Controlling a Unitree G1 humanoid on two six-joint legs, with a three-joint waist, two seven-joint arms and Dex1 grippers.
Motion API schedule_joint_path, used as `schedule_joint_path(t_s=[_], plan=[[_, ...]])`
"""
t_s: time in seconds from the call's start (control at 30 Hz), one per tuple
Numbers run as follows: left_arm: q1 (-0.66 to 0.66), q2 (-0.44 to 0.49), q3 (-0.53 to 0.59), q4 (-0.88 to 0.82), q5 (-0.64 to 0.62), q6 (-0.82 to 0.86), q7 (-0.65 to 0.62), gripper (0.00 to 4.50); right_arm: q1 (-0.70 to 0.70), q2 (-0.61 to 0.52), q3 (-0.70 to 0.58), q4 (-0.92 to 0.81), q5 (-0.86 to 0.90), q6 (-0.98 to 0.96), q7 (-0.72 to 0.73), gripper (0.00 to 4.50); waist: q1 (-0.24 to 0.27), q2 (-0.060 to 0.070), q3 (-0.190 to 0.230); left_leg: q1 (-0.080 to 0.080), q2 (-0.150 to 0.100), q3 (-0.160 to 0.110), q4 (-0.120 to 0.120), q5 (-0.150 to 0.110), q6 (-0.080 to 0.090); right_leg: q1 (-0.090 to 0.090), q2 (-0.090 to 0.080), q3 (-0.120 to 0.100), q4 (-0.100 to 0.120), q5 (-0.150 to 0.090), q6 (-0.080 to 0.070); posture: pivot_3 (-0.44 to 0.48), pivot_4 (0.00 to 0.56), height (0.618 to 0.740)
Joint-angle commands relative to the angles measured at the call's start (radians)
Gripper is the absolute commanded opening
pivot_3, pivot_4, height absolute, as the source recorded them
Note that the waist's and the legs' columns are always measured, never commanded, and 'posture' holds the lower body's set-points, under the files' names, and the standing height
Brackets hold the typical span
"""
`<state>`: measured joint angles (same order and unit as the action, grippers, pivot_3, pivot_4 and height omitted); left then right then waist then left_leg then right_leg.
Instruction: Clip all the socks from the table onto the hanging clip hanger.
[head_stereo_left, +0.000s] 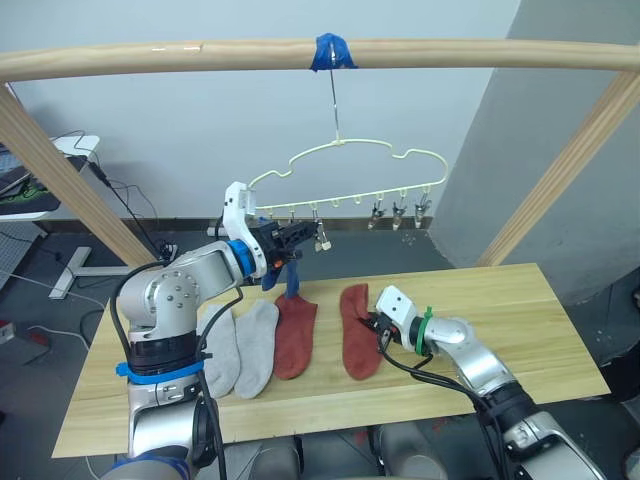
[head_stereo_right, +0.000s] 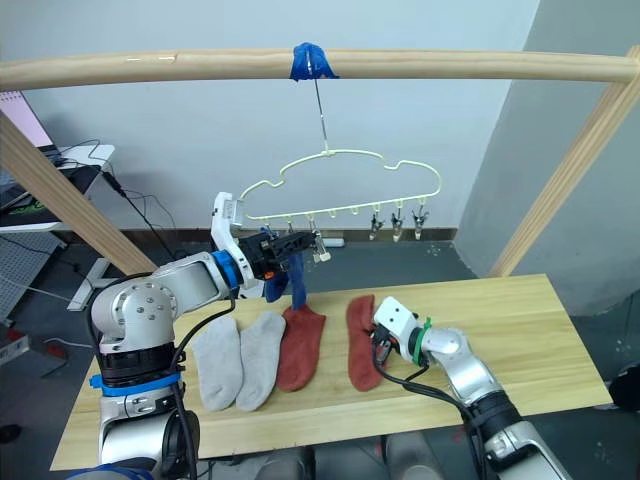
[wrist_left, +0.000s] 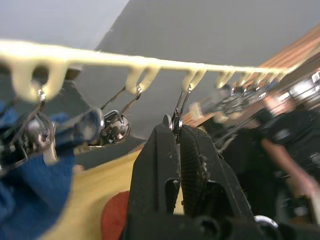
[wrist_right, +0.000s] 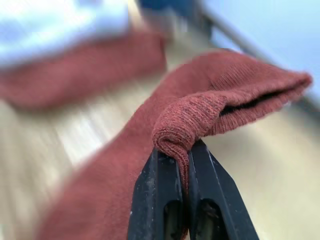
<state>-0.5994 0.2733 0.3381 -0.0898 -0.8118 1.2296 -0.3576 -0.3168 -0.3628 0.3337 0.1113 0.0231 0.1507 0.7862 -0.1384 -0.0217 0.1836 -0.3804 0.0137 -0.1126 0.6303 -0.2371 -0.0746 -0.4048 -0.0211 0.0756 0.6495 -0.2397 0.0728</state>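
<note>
R tool (wrist_right: 181, 150) pinches rust-red knit sock (wrist_right: 210, 105), cuff bunched

Even, soft indoor light in both eye views, bright enough, no harsh glare. Tabletop (head_stereo_left: 520, 330) is evenly lit with faint soft shadows under the socks. Slight barrel bend at edges: wooden pole (head_stereo_left: 450, 52) curves. Eye views are sharp. Left wrist view: black fingers (wrist_left: 165, 175) fairly sharp, clip hanger (wrist_left: 150, 65) soft, background smeared. Right wrist view: rust sock (wrist_right: 210, 115) fold crisp near the jaws, everything behind heavily blurred.
</note>
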Motion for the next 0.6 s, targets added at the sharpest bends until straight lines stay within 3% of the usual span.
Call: schedule_joint_path(t_s=[0.03,0.27,0.6], plan=[[-0.011,0.001,0.027,0.015,-0.057,0.059,0.008,0.00,0.013,-0.020,-0.011,-0.179,0.068,0.034,0.070,0.06,0.000,0.000,0.000,0.001,0.000,0.000,0.000,0.000,0.000,0.000,0.000,0.000,0.000,0.000,0.000,-0.112,0.167,0.740],[-0.018,0.012,0.023,0.016,-0.099,0.083,0.000,0.00,0.012,0.015,-0.041,-0.289,0.201,0.130,0.102,0.06,0.000,0.000,0.000,0.000,0.000,0.000,0.000,0.000,0.000,0.000,0.000,0.000,-0.001,0.000,0.000,-0.123,0.165,0.740],[0.002,0.029,0.014,0.001,-0.122,0.091,-0.007,0.00,-0.008,0.045,-0.096,-0.307,0.296,0.191,0.086,0.06,0.001,0.000,0.000,0.000,0.000,0.000,-0.001,0.000,0.000,0.000,0.000,0.000,-0.001,0.000,0.000,-0.116,0.161,0.740]])
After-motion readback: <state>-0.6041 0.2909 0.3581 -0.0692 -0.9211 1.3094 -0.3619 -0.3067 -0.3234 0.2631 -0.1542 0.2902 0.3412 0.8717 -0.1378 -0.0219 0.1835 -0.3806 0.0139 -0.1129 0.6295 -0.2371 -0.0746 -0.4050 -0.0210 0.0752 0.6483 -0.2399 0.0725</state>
